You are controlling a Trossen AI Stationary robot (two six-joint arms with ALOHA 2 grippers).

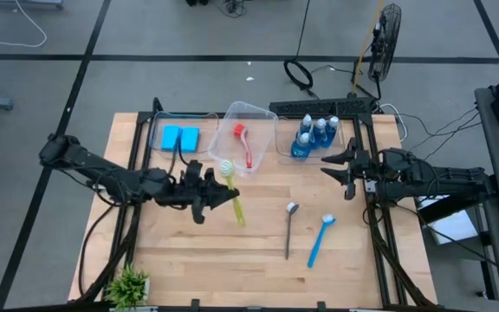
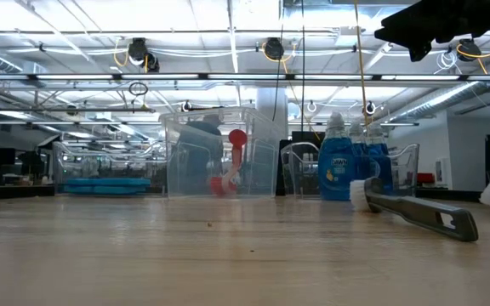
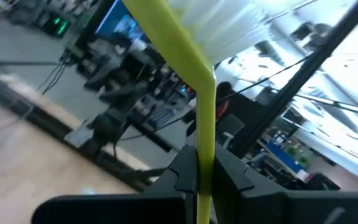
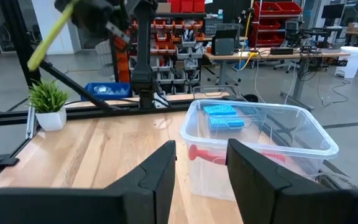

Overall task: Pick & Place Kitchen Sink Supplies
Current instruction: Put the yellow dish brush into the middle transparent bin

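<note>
My left gripper [image 1: 222,194] hovers over the table's middle, shut on a yellow brush [image 1: 235,201] with white bristles [image 3: 229,25]. It also shows in the right wrist view, where the yellow brush [image 4: 50,36] slants in the air. My right gripper [image 1: 340,169] is open and holds nothing, near the bin of blue bottles [image 1: 314,135]. A red brush [image 1: 245,145] lies in the middle bin. Blue sponges [image 1: 180,137] lie in the left bin. A grey brush and a blue brush [image 1: 319,240] lie flat on the table. My left gripper pinches the yellow brush's handle [image 3: 204,163] between its two fingers [image 3: 184,175], roughly midway along it. The fingers come level from the table's left and lie across the handle. The brush is lifted clear and tilted, with its bristle head [image 1: 225,167] toward the far side.
Three clear bins stand along the far edge: left [image 1: 158,130], middle [image 1: 267,121], right [image 1: 345,130]. A small green plant [image 1: 130,284] sits at the near left corner. Bare wood lies between the plant and the grey brush. A black frame [image 1: 379,234] runs along the right side.
</note>
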